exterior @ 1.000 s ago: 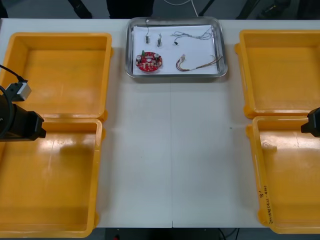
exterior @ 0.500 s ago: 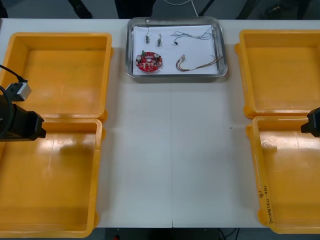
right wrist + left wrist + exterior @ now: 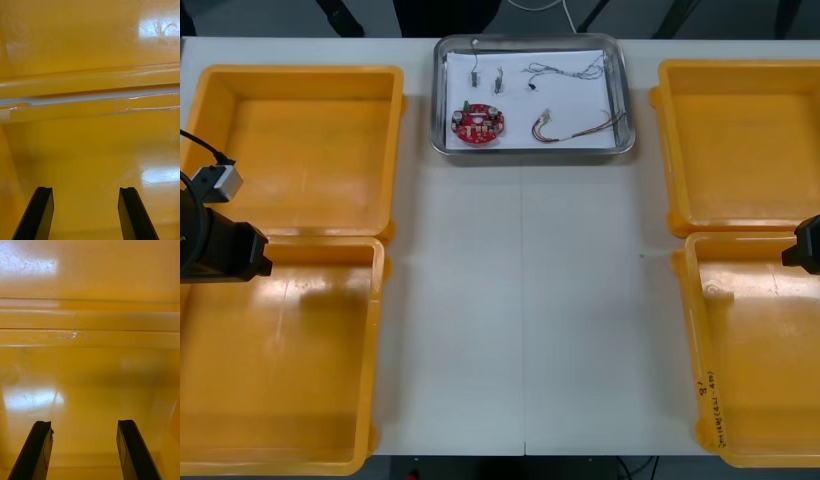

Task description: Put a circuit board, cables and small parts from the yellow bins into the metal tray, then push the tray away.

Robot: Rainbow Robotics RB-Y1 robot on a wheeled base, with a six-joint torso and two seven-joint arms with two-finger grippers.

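The tray (image 3: 530, 151) sits at the table's (image 3: 520, 300) far edge with board (image 3: 478, 124), cables (image 3: 575, 128) and parts (image 3: 487, 77) inside, so the job looks finished. Left hand (image 3: 84, 425) and right hand (image 3: 85, 191) hang parked over the near bins (image 3: 280, 400), fingers apart, empty.

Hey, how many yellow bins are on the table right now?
4: far left bin, near left bin, far right bin, near right bin. None looks hidden.

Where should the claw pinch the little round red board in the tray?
Probably by its rim, on two opposite edges, coming straight down from above: the red circuit board lies flat in the metal tray, and its top face is bumpy.
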